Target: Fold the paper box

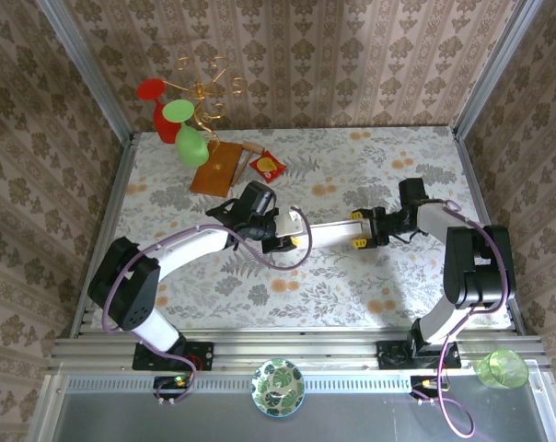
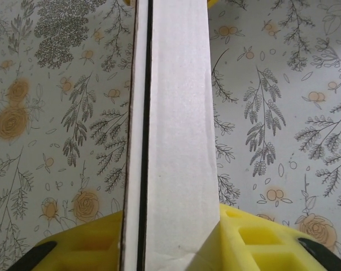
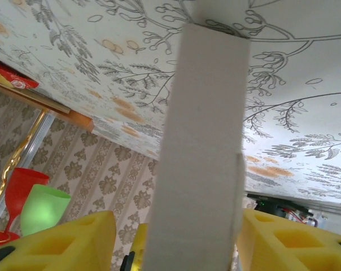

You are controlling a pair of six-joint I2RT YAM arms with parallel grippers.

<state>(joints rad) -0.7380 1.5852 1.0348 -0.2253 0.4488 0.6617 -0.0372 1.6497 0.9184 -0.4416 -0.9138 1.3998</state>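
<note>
I have the paper box (image 1: pixel 331 232) held above the table's (image 1: pixel 370 295) middle: left hand (image 2: pixel 170 231) clamped on one end to carry it, right hand (image 3: pixel 179 237) loose, fingers apart around the other end, letting go.

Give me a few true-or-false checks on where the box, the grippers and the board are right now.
1. The paper box spans between the left gripper and the right gripper. True.
2. The left gripper's fingers press the box from both sides. True.
3. The wooden board lies under the box. False: it lies at the far left, apart from the box, by the goblets.
4. The red packet is in the right gripper. False: it lies on the table beside the board.
</note>
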